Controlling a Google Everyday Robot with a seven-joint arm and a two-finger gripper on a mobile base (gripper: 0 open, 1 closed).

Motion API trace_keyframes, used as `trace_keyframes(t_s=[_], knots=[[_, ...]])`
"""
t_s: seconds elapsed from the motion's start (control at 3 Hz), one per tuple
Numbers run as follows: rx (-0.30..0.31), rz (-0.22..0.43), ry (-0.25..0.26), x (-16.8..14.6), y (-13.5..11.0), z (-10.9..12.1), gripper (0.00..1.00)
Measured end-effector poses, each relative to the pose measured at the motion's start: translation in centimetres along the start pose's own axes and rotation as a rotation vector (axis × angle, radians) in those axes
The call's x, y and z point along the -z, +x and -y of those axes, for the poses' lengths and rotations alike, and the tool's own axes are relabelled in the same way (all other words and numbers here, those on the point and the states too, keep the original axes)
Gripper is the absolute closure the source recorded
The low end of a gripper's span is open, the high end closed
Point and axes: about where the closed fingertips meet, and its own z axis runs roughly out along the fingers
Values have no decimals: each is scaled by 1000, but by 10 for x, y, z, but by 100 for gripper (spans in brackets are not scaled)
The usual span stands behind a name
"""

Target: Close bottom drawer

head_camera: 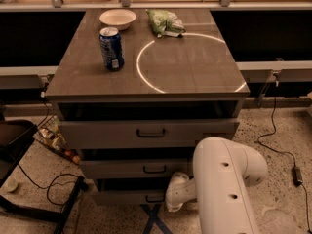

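The bottom drawer [124,197] is the lowest and narrowest of three grey wood-grain fronts, with a small dark bar handle [155,198]. It stands slightly out, with a dark gap above its front. My white arm [226,179] reaches down from the right. Its wrist [178,189] sits just right of the handle, against the bottom drawer's front. My gripper [169,206] is at the wrist's lower end, close to the drawer front and mostly hidden by the wrist.
The top drawer [148,133] and middle drawer [131,168] also stand slightly out. On the cabinet top are a blue can [111,48], a white bowl [117,19] and a green bag [165,22]. A black stand [34,211] and cables lie on the floor at left; blue tape [153,218] marks the floor.
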Motion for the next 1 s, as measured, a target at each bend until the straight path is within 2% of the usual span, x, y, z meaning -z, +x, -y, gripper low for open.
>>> trace_keyframes(t_s=[0.67,1.0], knots=[[-36,21,12,-1,13,10,100],[-54,51,55,6,12,30,100]])
